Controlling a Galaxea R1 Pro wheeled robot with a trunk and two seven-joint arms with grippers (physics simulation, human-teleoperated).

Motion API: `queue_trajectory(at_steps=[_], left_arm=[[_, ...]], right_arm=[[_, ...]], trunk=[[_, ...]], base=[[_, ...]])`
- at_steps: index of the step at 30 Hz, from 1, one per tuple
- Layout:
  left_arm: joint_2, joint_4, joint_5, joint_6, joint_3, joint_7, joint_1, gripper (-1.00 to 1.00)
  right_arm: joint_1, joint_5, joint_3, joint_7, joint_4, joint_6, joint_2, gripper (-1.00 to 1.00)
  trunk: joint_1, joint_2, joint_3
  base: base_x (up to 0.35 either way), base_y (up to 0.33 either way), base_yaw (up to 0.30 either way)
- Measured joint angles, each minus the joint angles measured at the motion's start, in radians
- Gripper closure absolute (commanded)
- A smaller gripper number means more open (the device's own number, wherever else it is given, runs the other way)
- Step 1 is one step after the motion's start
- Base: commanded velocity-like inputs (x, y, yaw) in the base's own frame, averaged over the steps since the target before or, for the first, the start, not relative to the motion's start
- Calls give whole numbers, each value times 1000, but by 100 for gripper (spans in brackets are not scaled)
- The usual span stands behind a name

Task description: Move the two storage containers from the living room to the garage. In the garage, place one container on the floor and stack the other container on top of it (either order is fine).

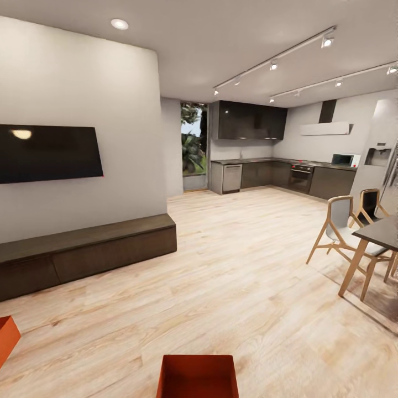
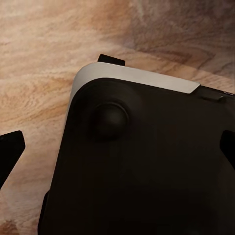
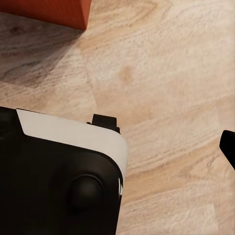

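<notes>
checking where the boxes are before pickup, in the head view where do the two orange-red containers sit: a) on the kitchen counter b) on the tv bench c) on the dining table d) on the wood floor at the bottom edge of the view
d: one storage container sits on the pale wood floor at bottom centre, and a corner of the other container shows at the lower left edge, both below the dark TV bench.

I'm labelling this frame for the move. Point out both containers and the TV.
Near container [image 1: 197,369], head view, its inside back wall.
Left container [image 1: 6,338], head view, visible corner wall.
TV [image 1: 48,152], head view, middle of the screen.
</notes>
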State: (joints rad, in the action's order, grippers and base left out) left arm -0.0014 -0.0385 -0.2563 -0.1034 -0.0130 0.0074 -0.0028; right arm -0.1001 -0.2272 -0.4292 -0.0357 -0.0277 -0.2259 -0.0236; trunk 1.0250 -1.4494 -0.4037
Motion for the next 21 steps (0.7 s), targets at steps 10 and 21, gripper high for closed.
queue_trajectory(at_steps=[10,21], left_arm=[[0,0,1,0,0,0,0,-100],[0,0,1,0,0,1,0,-100]], right_arm=[[0,1,-2,0,0,0,0,-100],[0,-2,3,0,0,2,0,-100]], trunk=[[0,0,0],[0,0,-11]], base=[[0,0,-7],[0,0,0]])
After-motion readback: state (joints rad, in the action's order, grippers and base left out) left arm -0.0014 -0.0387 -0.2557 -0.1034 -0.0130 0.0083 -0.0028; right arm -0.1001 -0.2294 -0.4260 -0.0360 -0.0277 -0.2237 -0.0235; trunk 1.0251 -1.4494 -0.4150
